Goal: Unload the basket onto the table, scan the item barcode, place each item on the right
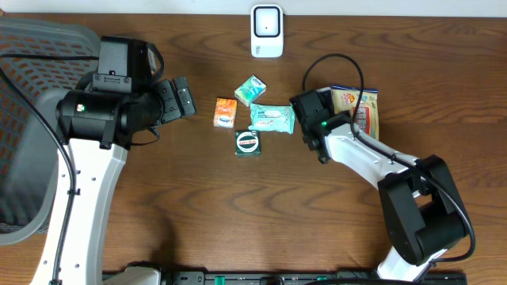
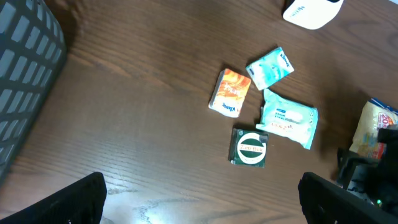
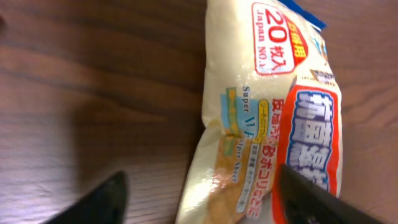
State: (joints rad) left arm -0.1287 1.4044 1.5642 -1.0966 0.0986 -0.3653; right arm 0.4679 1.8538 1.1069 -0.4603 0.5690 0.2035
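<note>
The item, a yellow wiper-sheet packet [image 1: 358, 108] with red and blue Japanese print, lies flat on the table at the right. In the right wrist view the packet [image 3: 261, 106] fills much of the frame's right half. My right gripper [image 3: 202, 177] is open just above it: one dark finger [image 3: 102, 202] is over bare wood and the other [image 3: 311, 199] over the packet's print. The white barcode scanner [image 1: 267, 32] stands at the far edge. My left gripper [image 1: 186, 96] hangs open above bare wood at the left, its fingers [image 2: 68, 202] far apart.
Between the arms lie an orange packet [image 1: 226, 112], a small teal packet [image 1: 250, 89], a pale teal wipes pack [image 1: 272, 119] and a green square packet [image 1: 248, 143]. A black cable [image 1: 337, 63] loops over the right arm. A plastic basket [image 1: 32, 79] stands at the left.
</note>
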